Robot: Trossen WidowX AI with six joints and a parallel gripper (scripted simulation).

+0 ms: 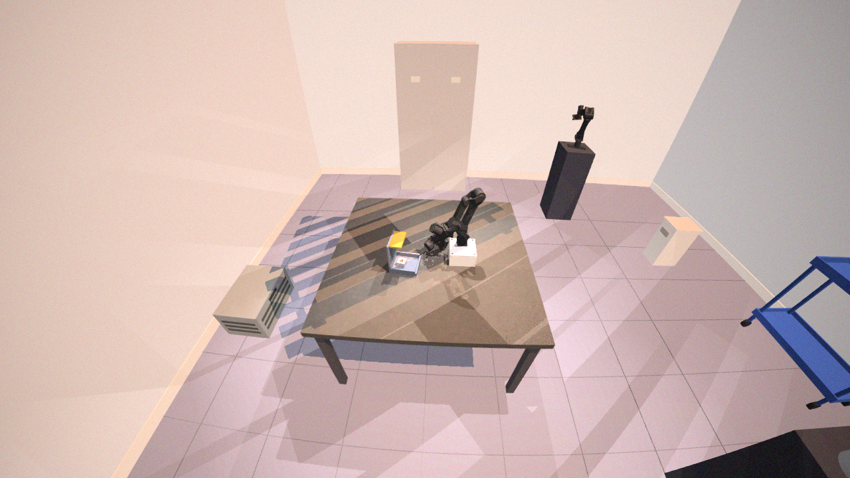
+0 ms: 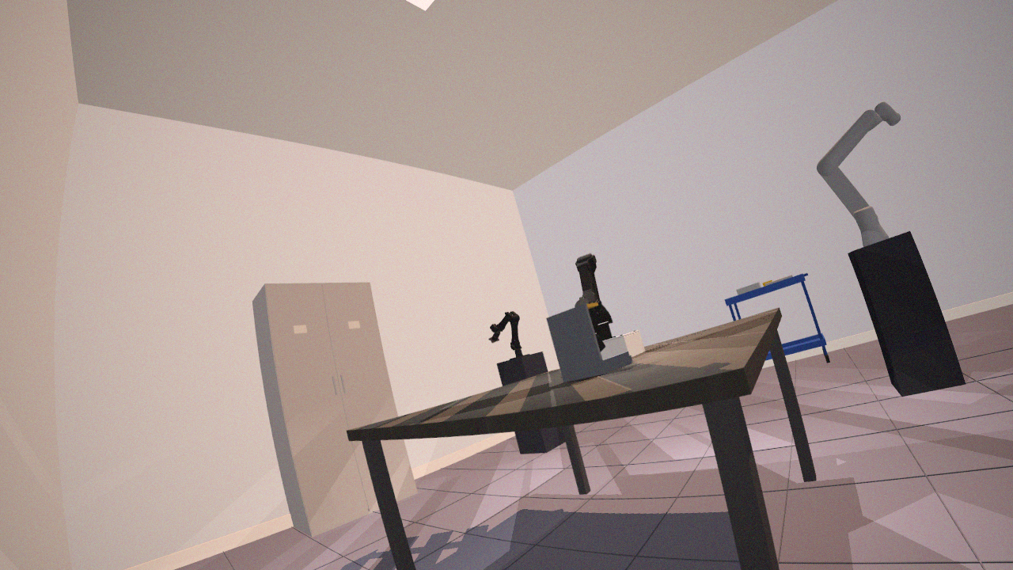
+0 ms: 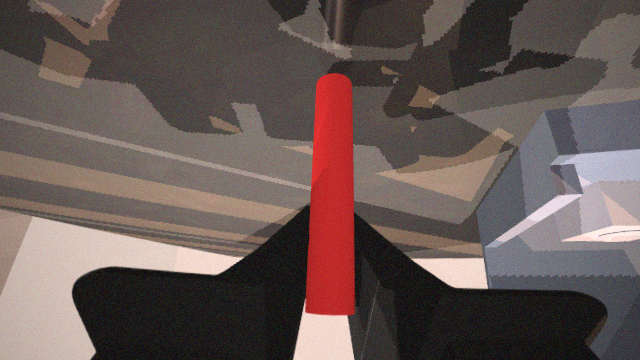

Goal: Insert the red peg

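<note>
The red peg (image 3: 334, 140) is held upright between the two black fingers, which grip its near part. My gripper (image 1: 425, 251) (image 3: 327, 216) is shut on it. I cannot tell if its far end touches the table (image 1: 380, 318) (image 2: 673, 386). The blue-grey box (image 1: 404, 273) (image 2: 574, 347) (image 3: 555, 262) stands left of my gripper in the top view and at the right edge of the wrist view. Inside it is the pale block (image 1: 401, 261) (image 3: 605, 210), its hole partly visible in the wrist view. The yellow roof (image 1: 397, 239) (image 2: 592, 305) juts above the block. The peg is not discernible in the top and exterior views.
The white base box (image 1: 462, 256) (image 2: 624, 345) stands right beside my gripper in the top view, under the black arm (image 1: 469, 208) (image 2: 587, 276). The low front and side walls of the box lie between the peg and the block.
</note>
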